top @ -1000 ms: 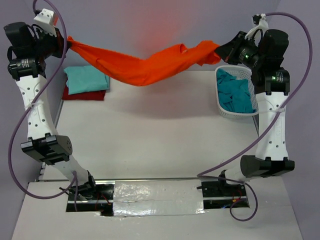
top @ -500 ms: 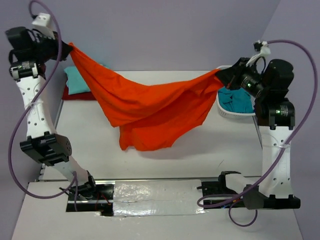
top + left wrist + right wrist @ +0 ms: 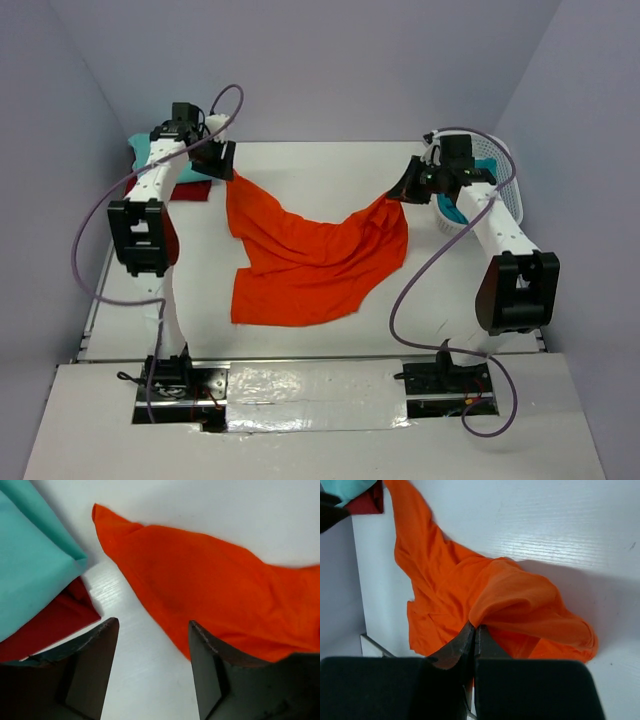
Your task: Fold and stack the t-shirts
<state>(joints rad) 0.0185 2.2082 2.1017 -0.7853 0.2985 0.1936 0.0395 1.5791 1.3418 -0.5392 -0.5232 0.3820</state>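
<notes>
We've got the orange shirt [image 3: 310, 260] spread across the middle of the tabletop [image 3: 320, 165]. It is rumpled, one corner running to the upper left and another lifted at the right. The left fingers [image 3: 220, 163] are spread with nothing between them, only bare tabletop, and the shirt's corner lies just beyond them. The right fingers [image 3: 473, 632] are pressed together, pinching a bunched ridge of orange cloth held off the surface. Here's what worries us. If the right side lets go from up there, that ridge will likely drop doubled over itself and leave a crease to undo before any fold. If it pulls instead, nothing holds the far corner, so the whole shirt may slide rather than flatten. We're also watching the upper left, where the mint shirt [image 3: 30, 560] sits folded on the red shirt [image 3: 47, 625] right beside the left fingers. A careless reach for the orange corner could catch that pile and muss it. Over at the upper right the teal shirt [image 3: 452, 208] lies heaped in the basket [image 3: 505, 170], not yet folded. Our count is four shirts, one of each colour, plus one basket and two arms.
</notes>
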